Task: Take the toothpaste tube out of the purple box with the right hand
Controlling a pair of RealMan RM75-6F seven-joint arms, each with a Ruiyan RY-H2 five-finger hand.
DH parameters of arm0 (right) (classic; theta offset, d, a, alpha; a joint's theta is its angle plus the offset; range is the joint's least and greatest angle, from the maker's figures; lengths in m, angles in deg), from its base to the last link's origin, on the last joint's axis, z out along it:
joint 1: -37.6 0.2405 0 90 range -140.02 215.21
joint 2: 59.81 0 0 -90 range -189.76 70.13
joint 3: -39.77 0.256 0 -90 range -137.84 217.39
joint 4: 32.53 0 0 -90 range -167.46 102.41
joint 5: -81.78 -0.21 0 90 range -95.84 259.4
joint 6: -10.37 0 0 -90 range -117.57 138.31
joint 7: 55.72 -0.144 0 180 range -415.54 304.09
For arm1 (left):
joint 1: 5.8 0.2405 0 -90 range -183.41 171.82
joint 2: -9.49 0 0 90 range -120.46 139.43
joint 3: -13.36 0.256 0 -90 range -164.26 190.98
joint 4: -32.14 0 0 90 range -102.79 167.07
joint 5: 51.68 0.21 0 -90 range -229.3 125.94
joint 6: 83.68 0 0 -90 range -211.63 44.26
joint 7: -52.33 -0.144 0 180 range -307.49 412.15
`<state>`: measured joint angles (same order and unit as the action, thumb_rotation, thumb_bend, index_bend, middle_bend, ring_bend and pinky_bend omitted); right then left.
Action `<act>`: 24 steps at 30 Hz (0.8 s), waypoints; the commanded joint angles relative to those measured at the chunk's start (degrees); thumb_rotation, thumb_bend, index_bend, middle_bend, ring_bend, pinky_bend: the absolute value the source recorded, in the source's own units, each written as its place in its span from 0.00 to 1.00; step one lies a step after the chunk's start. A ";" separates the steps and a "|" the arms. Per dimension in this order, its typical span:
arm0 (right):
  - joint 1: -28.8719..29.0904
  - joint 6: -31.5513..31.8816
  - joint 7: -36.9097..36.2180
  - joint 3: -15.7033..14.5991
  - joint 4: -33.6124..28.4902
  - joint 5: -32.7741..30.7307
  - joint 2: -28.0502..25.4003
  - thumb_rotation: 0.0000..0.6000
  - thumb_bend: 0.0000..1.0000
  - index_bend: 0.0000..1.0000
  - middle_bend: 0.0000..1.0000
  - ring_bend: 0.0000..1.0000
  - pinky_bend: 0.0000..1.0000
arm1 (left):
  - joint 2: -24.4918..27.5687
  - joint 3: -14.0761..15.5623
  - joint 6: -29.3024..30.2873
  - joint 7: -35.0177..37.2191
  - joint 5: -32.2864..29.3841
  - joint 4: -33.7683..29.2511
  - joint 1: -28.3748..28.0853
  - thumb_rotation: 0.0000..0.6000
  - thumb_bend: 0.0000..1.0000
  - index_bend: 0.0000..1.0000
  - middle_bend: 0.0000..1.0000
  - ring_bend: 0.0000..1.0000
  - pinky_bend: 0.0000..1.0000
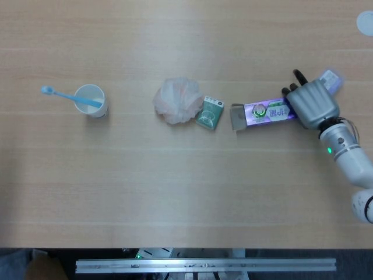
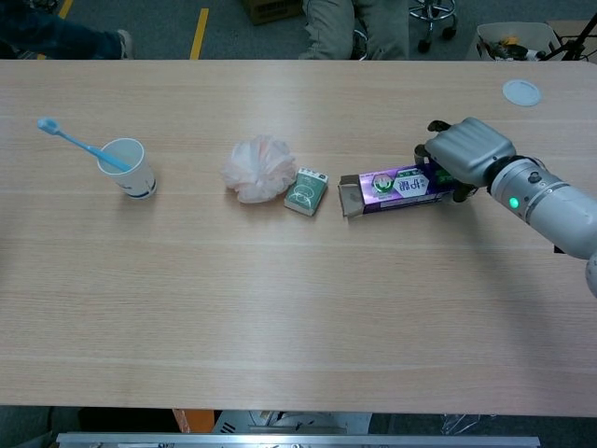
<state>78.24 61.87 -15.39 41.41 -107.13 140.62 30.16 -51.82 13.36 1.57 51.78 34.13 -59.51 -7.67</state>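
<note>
The purple toothpaste box lies right of the table's middle, slightly slanted. Its grey flap is open at the left end. My right hand grips the box's right end, fingers curled over its top. A pale piece sticks out beyond the hand; I cannot tell whether it is the box's end or the tube. The tube itself does not show at the open left end. The left hand is in neither view.
A small green packet lies just left of the box's flap, next to a crumpled white-pink bag. A paper cup with a blue toothbrush stands far left. A white disc lies at the far right.
</note>
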 commanded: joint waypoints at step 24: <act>4.99 2.15 12.33 -1.08 -20.90 -2.62 -15.54 1.00 0.20 0.43 0.42 0.36 0.61 | 0.41 0.20 -0.19 -0.67 0.20 -1.14 0.05 1.00 0.31 0.17 0.16 0.19 0.14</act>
<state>83.03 63.68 -3.12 40.33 -127.65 138.24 15.00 -51.41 13.56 1.38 51.11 34.33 -60.65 -7.62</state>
